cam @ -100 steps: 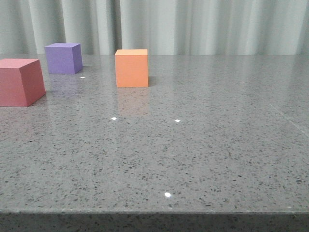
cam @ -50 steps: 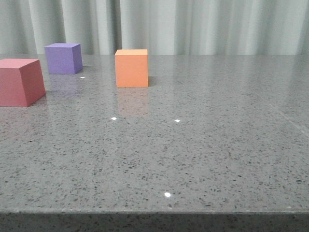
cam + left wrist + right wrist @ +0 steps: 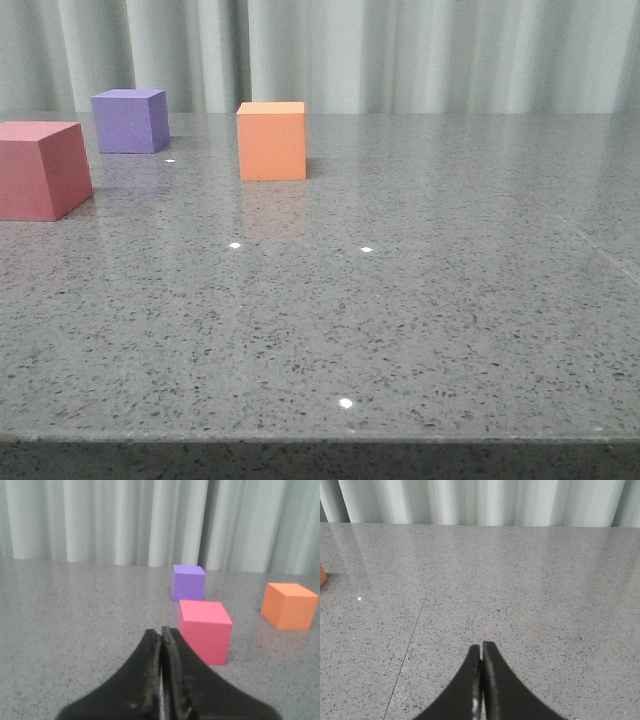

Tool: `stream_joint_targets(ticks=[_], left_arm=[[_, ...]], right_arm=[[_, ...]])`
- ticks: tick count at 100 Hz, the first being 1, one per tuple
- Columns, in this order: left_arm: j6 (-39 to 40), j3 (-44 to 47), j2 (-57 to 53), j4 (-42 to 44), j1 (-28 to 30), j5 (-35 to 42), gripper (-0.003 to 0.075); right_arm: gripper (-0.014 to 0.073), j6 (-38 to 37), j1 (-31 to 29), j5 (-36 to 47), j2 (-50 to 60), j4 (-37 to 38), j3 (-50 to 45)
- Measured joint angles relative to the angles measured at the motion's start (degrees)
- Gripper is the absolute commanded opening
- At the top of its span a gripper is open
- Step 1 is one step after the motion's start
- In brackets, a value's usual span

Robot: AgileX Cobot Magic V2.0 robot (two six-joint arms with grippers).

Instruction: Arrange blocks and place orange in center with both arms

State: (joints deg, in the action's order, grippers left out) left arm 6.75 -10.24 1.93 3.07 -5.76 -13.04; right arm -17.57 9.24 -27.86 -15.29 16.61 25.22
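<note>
Front view: orange cube (image 3: 272, 140) upper left of centre, pink cube (image 3: 43, 169) at left edge, purple cube (image 3: 130, 120) behind. Left gripper (image 3: 161, 645), right gripper (image 3: 481, 652) both pinched closed, empty. You risk shoving pink cube unless left opens before approach.

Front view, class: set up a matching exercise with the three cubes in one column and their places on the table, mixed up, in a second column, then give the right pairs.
Column one:
1. orange cube
2. pinkish-red cube
3. purple cube

Column two:
A. at the left edge of the view, nearest the camera of the three
B. farthest back, close to the curtain
C. farthest right of the three, standing alone

Pairs: 1-C, 2-A, 3-B.
</note>
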Motion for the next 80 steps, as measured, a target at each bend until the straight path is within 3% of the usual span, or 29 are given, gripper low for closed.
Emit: stream_joint_targets(ticks=[21,49,59,80], left_arm=[[0.0,-15.47,10.04,-0.23,0.0,-9.41,-0.002],[0.0,-34.66,27.81,-0.23,0.0,-29.75,-0.002],[0.0,-37.97,32.46,-0.23,0.0,-34.07,-0.002],[0.0,-39.28,37.85,-0.23,0.0,-35.86,-0.002]], right_arm=[[-0.0068,0.0,0.0,0.0,0.0,0.0,0.0],[-0.0068,0.0,0.0,0.0,0.0,0.0,0.0],[-0.0068,0.0,0.0,0.0,0.0,0.0,0.0],[-0.0068,0.0,0.0,0.0,0.0,0.0,0.0]])
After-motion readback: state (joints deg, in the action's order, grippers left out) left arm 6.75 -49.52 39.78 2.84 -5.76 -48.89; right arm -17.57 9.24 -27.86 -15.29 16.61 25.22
